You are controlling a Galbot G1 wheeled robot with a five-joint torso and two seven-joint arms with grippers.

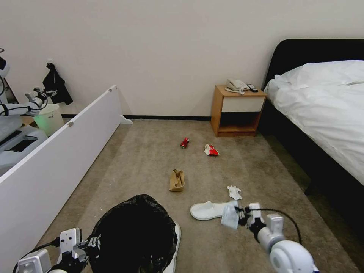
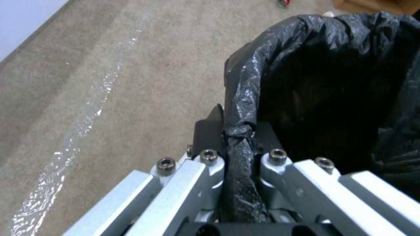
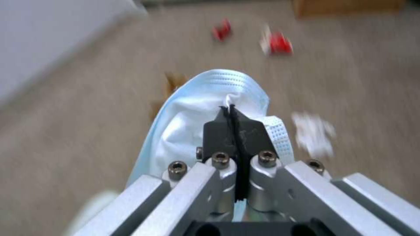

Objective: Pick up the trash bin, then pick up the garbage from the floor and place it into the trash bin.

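Left gripper (image 1: 85,242) clamped on the bag-lined rim of the trash bin (image 1: 132,235), low at left above the carpet floor (image 1: 144,159). Farther right: brown paper bag (image 1: 176,180), red can (image 1: 184,142), wrapper (image 1: 211,150), white slipper (image 1: 208,210), tissue (image 1: 234,192). Right gripper (image 1: 239,217) pinched shut on a pale blue face mask (image 3: 205,111).

1 black-lined trash bin (image 1: 134,231), 2 white slippers (image 1: 208,209), 1 crumpled tissue (image 1: 234,192), 1 brown paper bag (image 1: 176,180), 1 red can (image 1: 184,142), 1 red-and-white wrapper (image 1: 211,150), 1 face mask (image 3: 197,121); 2 grippers
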